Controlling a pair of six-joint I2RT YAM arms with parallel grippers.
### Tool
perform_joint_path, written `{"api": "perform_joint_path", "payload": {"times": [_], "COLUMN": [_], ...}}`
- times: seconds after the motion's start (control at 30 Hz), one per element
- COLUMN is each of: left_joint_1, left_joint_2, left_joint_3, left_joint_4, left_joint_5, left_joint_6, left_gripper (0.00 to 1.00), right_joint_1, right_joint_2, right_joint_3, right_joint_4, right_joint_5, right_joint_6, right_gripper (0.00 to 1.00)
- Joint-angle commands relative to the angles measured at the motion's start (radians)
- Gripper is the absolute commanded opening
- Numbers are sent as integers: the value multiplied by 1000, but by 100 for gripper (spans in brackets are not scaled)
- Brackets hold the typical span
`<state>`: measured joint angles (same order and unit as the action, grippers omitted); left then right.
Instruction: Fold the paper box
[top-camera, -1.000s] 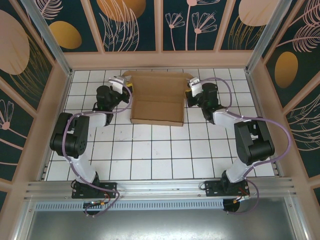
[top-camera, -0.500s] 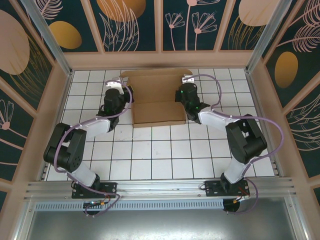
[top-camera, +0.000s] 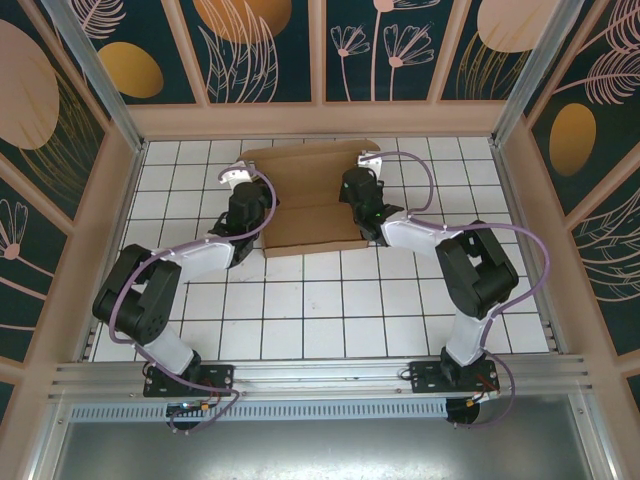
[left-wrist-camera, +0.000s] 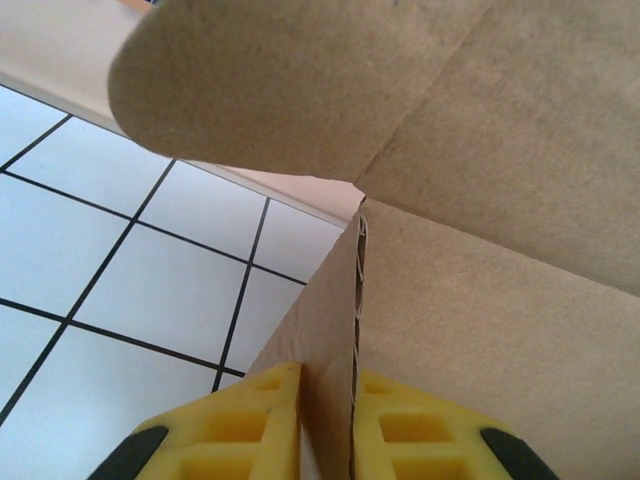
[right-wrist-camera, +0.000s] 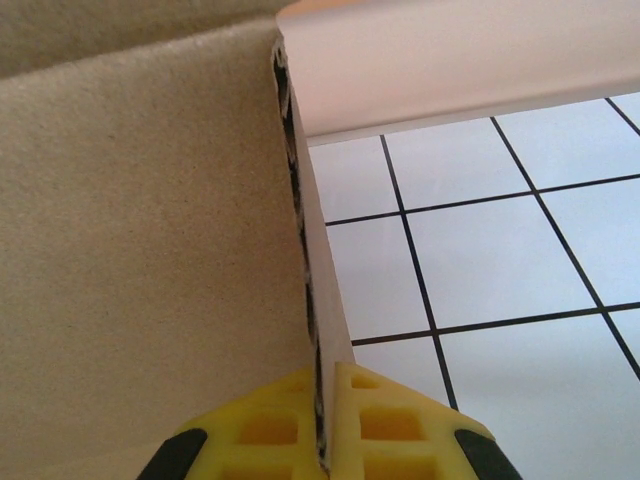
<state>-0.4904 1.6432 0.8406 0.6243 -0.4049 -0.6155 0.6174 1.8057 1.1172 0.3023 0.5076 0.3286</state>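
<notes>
Tiled table (top-camera: 320, 300): left gripper (left-wrist-camera: 328, 400) part open around the paper box's left side wall, right gripper pinches the right one.

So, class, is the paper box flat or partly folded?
Partly folded. The paper box has a side wall standing up at each end, the left one between the left gripper's part-open jaws and the right one pinched by the right gripper.

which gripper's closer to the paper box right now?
Neither, it's a tie. The left gripper has its jaws part open around the left side wall of the paper box; the right gripper grips the right wall.
</notes>
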Motion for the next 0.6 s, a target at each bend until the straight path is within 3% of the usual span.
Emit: {"api": "perform_joint_path", "payload": {"times": [0.0, 0.27, 0.43, 0.57], "left_joint_1": [-46, -45, -45, -44], "left_joint_2": [29, 29, -22, -56], "left_joint_3": [31, -4, -23, -48], "left_joint_4": [-15, 13, 4, 12], "left_joint_5": [65, 74, 38, 67], "left_joint_6": [-27, -68, -5, 40], "left_gripper": [18, 17, 14, 8], "right_joint_1": [54, 55, 44, 7], "right_joint_2": [14, 17, -25, -87], "right_joint_3": [31, 44, 11, -84], "right_joint_4": [48, 27, 37, 107], "right_joint_5": [-66, -95, -74, -182], "right_joint_6": [25, 67, 11, -31], "right_gripper": [0, 0, 0, 0]}}
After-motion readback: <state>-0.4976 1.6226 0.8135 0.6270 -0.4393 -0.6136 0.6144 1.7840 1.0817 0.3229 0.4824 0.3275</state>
